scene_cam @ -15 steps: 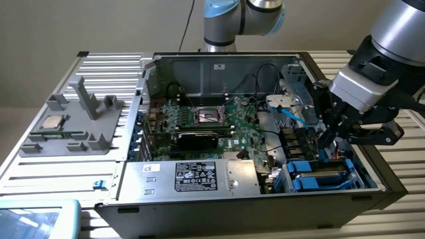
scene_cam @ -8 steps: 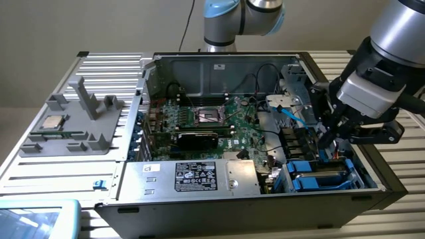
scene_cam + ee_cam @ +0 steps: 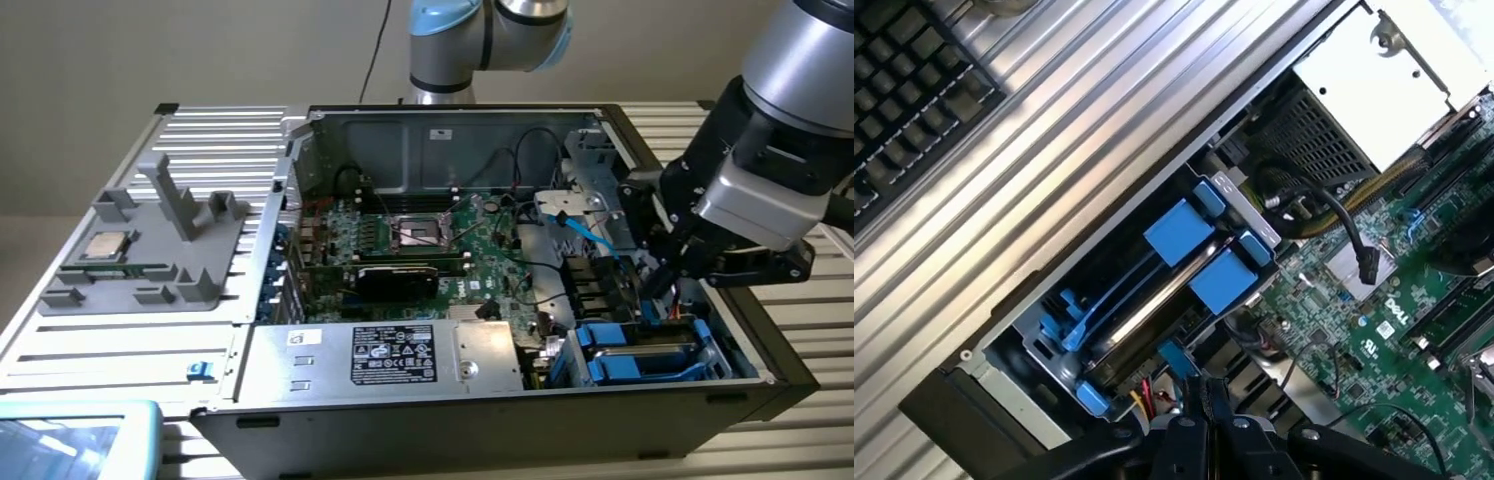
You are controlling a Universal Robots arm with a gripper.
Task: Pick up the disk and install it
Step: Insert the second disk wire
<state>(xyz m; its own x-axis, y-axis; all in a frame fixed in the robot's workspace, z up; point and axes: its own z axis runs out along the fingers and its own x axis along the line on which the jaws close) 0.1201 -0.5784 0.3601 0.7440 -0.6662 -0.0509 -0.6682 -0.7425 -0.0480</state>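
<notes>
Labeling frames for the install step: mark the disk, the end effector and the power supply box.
disk [image 3: 1154, 305]: wrist view, metal edge between its blue bracket rails, in the bay.
end effector [image 3: 1206, 395]: wrist view, shut fingertips by the bay.
power supply box [image 3: 387, 352]: exterior view, black label on its top.

The tool [image 3: 1206, 400], fingers together, hangs just above the blue-bracketed disk [image 3: 1154, 305], apparently seated in its bay.

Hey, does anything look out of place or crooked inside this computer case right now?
Nothing stands out as damaged or spilled. The disk with its blue bracket sits squarely in the drive bay at the case's corner. The end effector, shut, hangs just beside that bay. A loose blue cable curves over the motherboard.
</notes>
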